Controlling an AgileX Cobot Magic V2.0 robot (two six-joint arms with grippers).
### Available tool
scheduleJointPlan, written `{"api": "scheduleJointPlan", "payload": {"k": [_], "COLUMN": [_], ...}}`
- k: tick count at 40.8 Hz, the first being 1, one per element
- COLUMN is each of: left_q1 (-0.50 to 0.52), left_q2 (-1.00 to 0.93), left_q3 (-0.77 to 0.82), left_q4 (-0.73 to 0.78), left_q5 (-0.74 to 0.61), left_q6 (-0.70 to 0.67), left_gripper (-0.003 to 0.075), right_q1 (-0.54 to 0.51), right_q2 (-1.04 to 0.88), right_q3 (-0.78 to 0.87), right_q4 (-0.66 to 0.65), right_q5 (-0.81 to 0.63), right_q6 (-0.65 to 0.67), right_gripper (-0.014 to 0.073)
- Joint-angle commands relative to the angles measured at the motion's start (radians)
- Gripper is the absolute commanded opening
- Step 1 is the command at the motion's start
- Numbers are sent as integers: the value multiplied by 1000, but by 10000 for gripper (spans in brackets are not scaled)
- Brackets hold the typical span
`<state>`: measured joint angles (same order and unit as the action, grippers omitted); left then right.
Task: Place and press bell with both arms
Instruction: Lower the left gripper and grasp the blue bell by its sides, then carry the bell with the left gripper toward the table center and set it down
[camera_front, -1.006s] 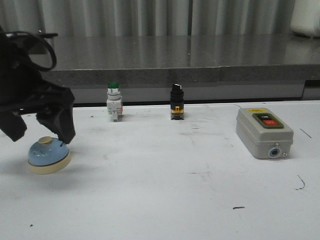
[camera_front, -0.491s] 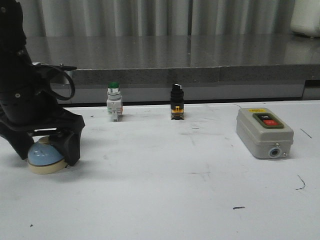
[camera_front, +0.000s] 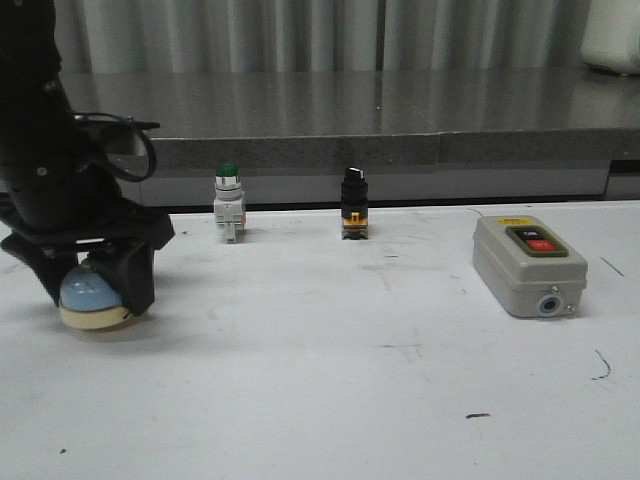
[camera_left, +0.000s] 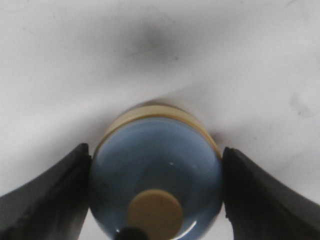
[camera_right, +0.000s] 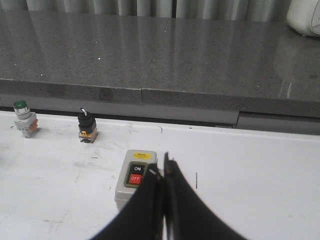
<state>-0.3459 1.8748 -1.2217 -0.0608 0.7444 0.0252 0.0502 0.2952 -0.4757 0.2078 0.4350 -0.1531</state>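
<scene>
I see the left gripper (camera_front: 92, 285) at lower left of the front view, fingers (camera_left: 47, 200) clamped on both sides of the bell (camera_front: 92, 301) just above the white table (camera_front: 330, 380), right gripper (camera_right: 162, 175) pinched closed over the grey switch box (camera_right: 136, 177).

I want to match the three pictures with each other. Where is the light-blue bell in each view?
Front view: the bell is held just above the white table at the far left, between the left gripper's fingers.
Left wrist view: bell low in the centre of the picture, a black finger at each side.
Right wrist view: not in it.
Shared landmark: the grey switch box appears in the front and right wrist views.
</scene>
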Motion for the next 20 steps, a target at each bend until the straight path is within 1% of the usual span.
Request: {"api": "scheduleJointPlan", "payload": {"k": [1, 5, 12, 20], "left_q1": [-46, -97, -186, -256], "left_q2": [-40, -14, 68, 164], "left_q3": [-86, -164, -292, -395], "left_q4": [-8, -8, -8, -8], "left_q5": [39, 74, 76, 82], "left_q6": [-3, -3, -3, -3], "left_gripper": [243, 243, 243, 244], "right_q1": [-6, -6, -6, -6], "right_q2": [17, 17, 17, 17], "right_q3": [-36, -36, -36, -36], "right_q4": [5, 5, 5, 5], "right_q5": [-78, -78, -78, -78], "right_q6": [-6, -6, -6, -6], "right_gripper": [-59, -59, -59, -59]}}
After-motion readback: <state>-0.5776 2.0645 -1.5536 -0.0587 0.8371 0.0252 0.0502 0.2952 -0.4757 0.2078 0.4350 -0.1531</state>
